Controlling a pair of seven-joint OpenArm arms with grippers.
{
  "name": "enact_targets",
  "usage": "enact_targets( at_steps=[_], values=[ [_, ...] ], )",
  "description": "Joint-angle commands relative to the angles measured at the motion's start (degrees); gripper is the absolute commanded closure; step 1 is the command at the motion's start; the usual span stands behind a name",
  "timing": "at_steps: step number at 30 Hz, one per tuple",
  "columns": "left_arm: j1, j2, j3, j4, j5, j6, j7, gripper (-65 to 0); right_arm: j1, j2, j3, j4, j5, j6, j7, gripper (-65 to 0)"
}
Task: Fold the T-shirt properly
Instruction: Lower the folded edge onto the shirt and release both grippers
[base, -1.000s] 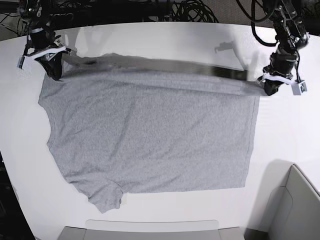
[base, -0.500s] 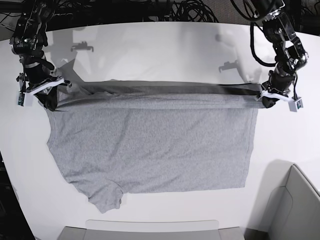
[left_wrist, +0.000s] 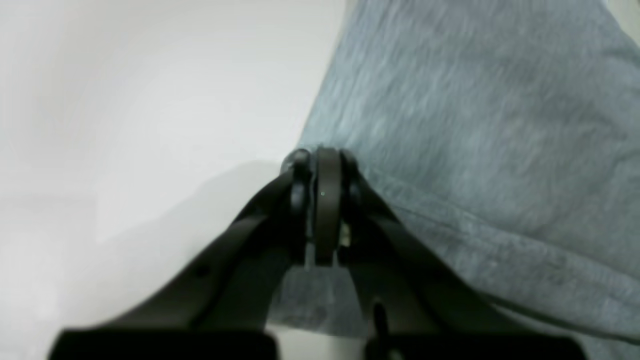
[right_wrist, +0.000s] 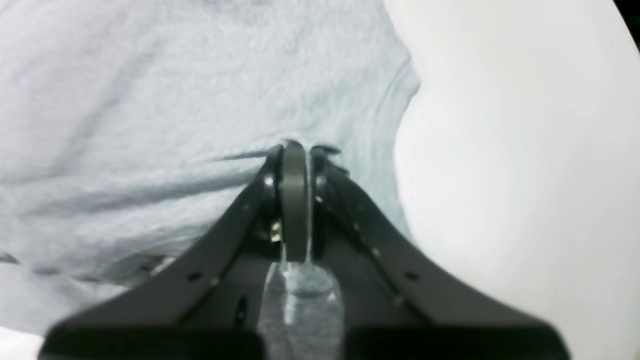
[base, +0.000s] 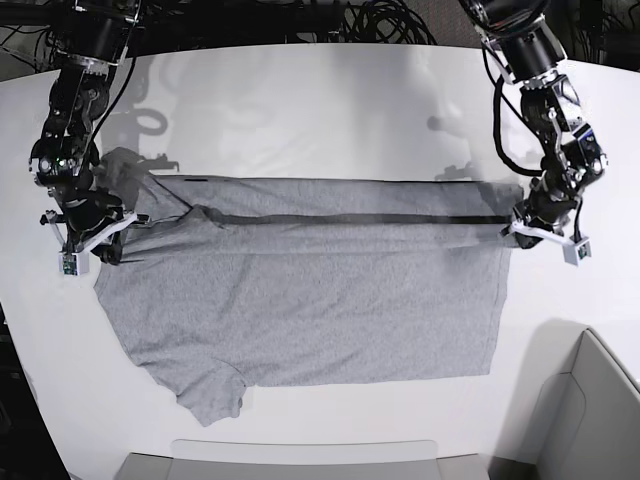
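Both hands have carried the raised far edge nearer the table's (base: 300, 100) front: left hand (base: 527, 222) and right hand (base: 92, 236) each pinch the T-shirt (base: 300, 300), which lies mid-table with its far edge folded over.

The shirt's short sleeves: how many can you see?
1 clearly: a sleeve sticks out at the T-shirt's near-left corner. The other sleeve seems bunched by the right tool, mostly hidden.
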Motion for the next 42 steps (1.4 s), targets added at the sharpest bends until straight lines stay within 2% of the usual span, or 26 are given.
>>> enact_targets(
  at_steps=[1,6,12,17,25,28,33,34,36,38,40,42],
  values=[
    [-2.0,-0.8,0.0,-0.3,0.8,0.0,-1.4,0.0,2.6,0.8,0.3,-0.3,-1.1,0.7,1.5,0.0],
    [-7.4,-0.7,0.0,-8.9,3.7,0.0,-2.0,0.0,8.5,0.7,0.2,-7.9,-4.7,3.2,1.9,0.0],
    [-9.7,-0.7,0.3,-14.8,4.1,0.0,-6.1,0.0,12.3,0.7,-1.3,-17.0,-9.7,3.8,9.6,0.0],
    [-11.4,-1.1,2.9,-18.4,4.1,0.0,-8.7,0.0,14.2,0.7,-2.6,-21.8,-11.3,3.8,12.7,0.0],
    [-11.7,-1.2,3.3,-20.9,4.1,0.0,-10.1,0.0,17.4,0.8,-2.9,-23.1,-11.5,3.8,13.1,0.0],
    [-11.7,-1.2,3.3,-20.9,4.1,0.0,-10.5,0.0,18.6,1.3,-6.5,-25.8,-11.5,3.7,13.2,0.0],
    [-11.7,-1.2,3.3,-20.6,4.1,0.0,-9.9,0.0,18.7,1.2,-8.0,-26.7,-11.5,3.5,13.2,0.0],
    [-11.6,-1.2,3.4,-20.5,4.1,0.0,-9.6,-0.1,18.7,1.2,-8.0,-26.7,-11.5,3.5,13.0,-1.9],
    [-11.5,-1.2,3.2,-19.1,4.1,0.0,-8.9,-10.2,18.7,1.2,-7.7,-26.5,-11.5,3.5,12.9,-10.6],
    [-11.2,-1.2,3.3,-16.8,4.1,0.0,-8.9,-17.1,18.7,1.3,-7.5,-26.5,-11.4,3.5,12.9,-19.5],
    [-9.7,-1.2,3.3,-14.4,4.1,0.0,-8.8,-18.3,18.2,1.3,-7.4,-24.6,-10.9,3.6,12.9,-26.3],
    [-8.5,-1.2,3.1,-11.9,4.1,0.0,-8.8,-18.3,16.8,1.3,-6.5,-21.1,-10.9,3.7,12.8,-28.0]
  ],
)
